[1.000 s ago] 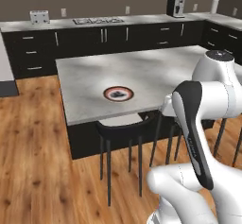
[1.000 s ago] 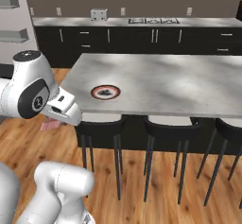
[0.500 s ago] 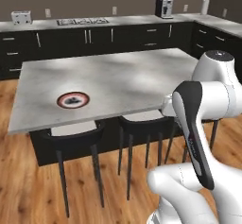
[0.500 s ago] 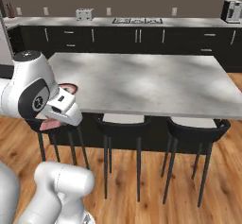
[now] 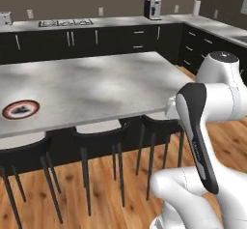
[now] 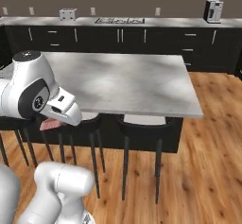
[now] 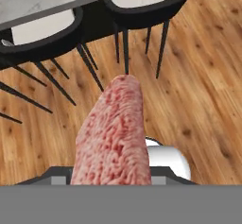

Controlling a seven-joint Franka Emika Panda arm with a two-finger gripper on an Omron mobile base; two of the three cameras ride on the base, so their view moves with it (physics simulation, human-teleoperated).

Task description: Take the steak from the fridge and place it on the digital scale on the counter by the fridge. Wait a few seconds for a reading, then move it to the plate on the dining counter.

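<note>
A home kitchen: dark cabinets [image 5: 120,37], a hob [image 6: 119,20], marble island [image 5: 91,88] with black stools [image 5: 99,136].

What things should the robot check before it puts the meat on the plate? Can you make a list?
1. Steak held: ok. In the hand view it sticks out from the gripper, above the wood floor.
2. Gripper's fingers on the meat: cannot tell, the steak hides them.
3. Plate in sight: ok. It sits near the left end of the dining counter.
4. Plate free of other things: ok, nothing lies on it.
5. Steak above the counter: not ok. It hangs below the counter edge, near the stools.
6. Path up to the plate: cannot tell, but the stools and counter edge are close and might be bumped.
</note>
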